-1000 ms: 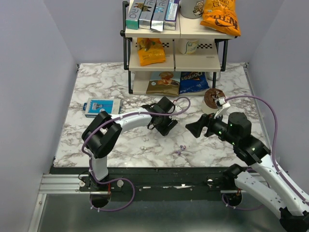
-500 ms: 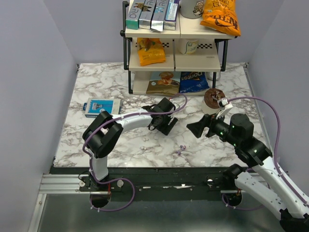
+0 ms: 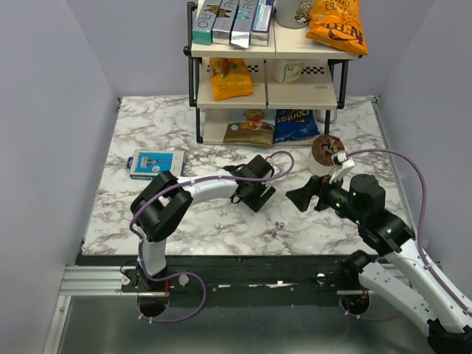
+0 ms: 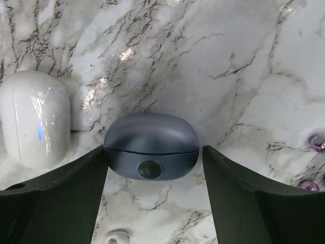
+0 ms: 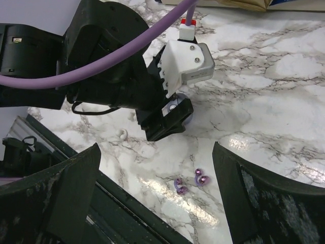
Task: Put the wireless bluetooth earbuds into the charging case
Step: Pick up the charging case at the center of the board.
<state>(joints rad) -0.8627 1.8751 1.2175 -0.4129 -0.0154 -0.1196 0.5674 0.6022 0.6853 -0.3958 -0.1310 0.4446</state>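
Note:
The charging case (image 4: pixel 151 152), blue-lavender with its lid closed, lies on the marble between my left gripper's fingers (image 4: pixel 61 193). My left gripper (image 4: pixel 153 148) is open: the left finger is at the case's edge and a narrow gap shows on the right. In the top view the left gripper (image 3: pixel 258 196) hides the case. The two purple earbuds (image 5: pixel 180 186) (image 5: pixel 201 178) lie loose on the marble near the front edge, also in the top view (image 3: pixel 276 227). My right gripper (image 5: pixel 156 152) hovers above them, wide open and holding nothing.
A white oval pebble-like object (image 4: pixel 34 124) lies just left of the case. A small white ring (image 5: pixel 122 134) is near the left gripper. A blue box (image 3: pixel 155 164), a brown-topped cup (image 3: pixel 325 151) and a snack shelf (image 3: pixel 265 74) stand further back.
My left gripper's jaws have spread apart and the gripper has shifted slightly right and nearer. The right arm has barely moved.

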